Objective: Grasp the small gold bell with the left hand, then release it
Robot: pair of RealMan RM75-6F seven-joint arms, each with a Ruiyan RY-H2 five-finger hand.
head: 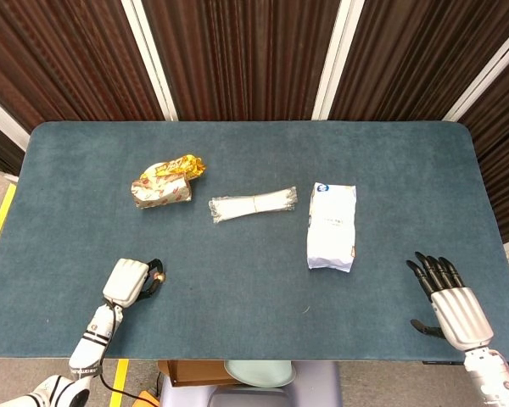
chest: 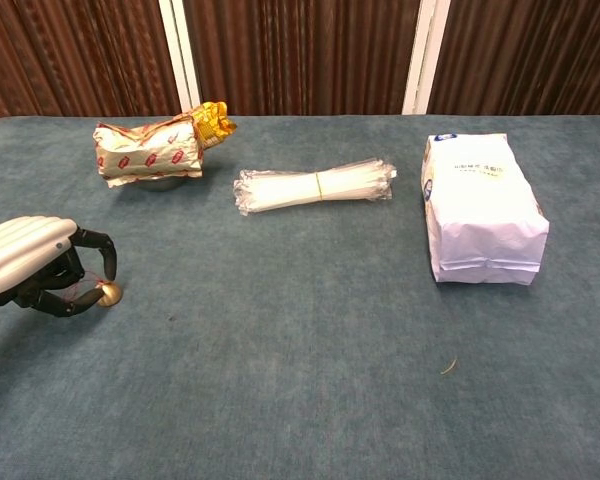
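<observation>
The left hand curls around the bell, fingertips touching it: small, light, hard, roll-prone; pinch its body

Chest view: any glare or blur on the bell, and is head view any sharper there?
Chest view: the small gold bell is in focus, a faint highlight on it but no washout, partly shaded by the left hand curled over it. Head view: even lighting and sharp, but the bell is only a tiny speck beside the hand; contact is unreadable there.
</observation>
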